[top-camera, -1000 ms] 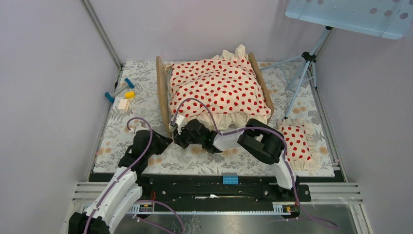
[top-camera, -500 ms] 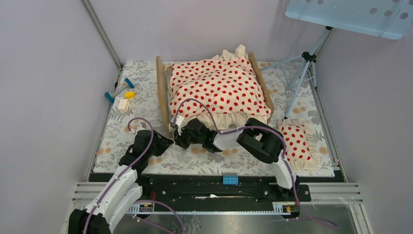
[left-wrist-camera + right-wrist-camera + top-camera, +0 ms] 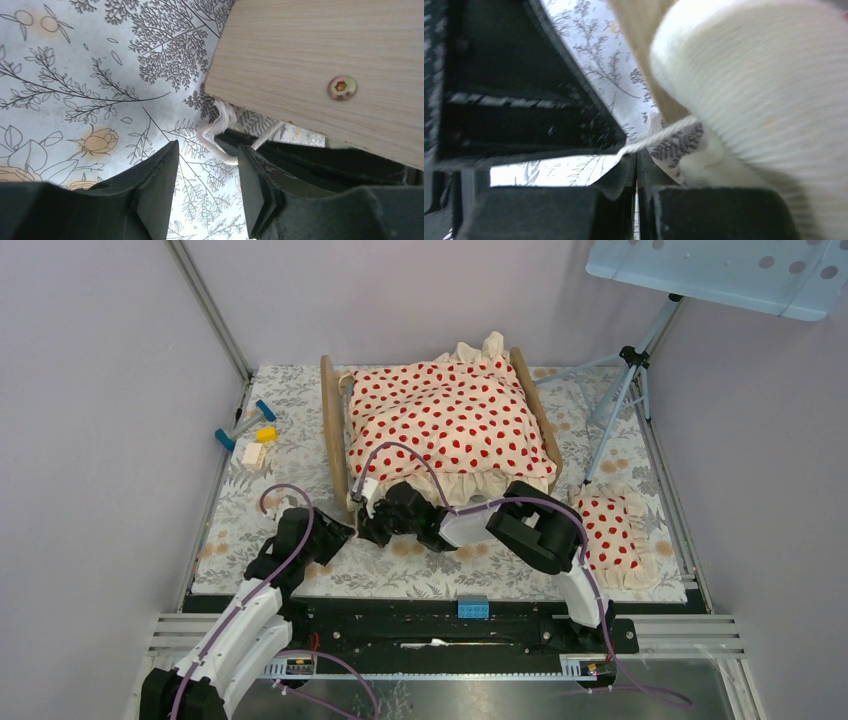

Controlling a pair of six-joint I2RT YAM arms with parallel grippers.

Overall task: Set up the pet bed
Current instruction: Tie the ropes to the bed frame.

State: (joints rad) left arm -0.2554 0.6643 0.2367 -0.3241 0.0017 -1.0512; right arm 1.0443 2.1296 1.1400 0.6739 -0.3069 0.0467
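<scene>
Pet bed (image 3: 332,430) stands mid-mat (image 3: 420,570), long axis left-right. Its near-left end-board corner lies just ahead of the left gripper (image 3: 207,150), jaws spread. Right gripper (image 3: 636,155), pressed together, pinches a white cord (image 3: 659,134) there.

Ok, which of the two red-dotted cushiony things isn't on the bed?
The smaller one, the pillow, lying on the floral mat right of the pet bed; the bigger blanket is spread over the bed itself.

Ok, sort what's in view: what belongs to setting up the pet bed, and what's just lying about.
Job: pet bed, dotted blanket, dotted pillow, cream string.
Lying about: small coloured toy pieces, tripod, blue block.
</scene>
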